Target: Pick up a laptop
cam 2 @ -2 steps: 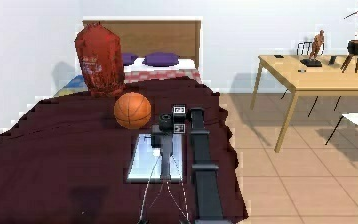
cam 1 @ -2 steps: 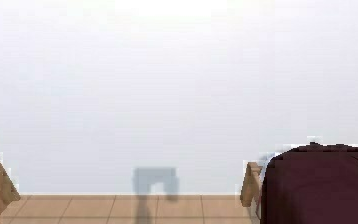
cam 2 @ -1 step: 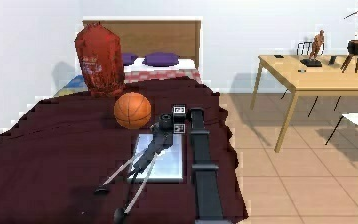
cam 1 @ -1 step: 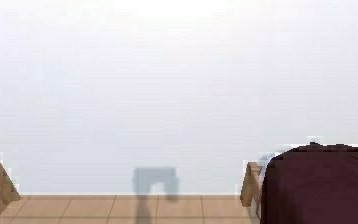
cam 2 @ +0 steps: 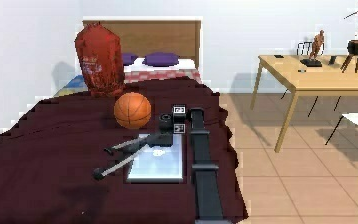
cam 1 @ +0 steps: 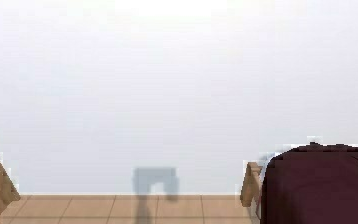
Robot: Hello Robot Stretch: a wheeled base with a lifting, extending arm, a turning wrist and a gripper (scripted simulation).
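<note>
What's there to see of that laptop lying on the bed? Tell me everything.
The laptop is a thin, pale silvery-grey slab with a smooth, metal-like top. It lies flat, apparently closed, on the dark maroon bedspread, near the bed's edge. The robot's dark arm runs alongside it, and the jaws show at its far corner; whether they touch it cannot be told.

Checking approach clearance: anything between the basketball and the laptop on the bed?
Arm side view: between basketball and laptop lies dark blanket, crossed by the gripper; nothing else.
</note>
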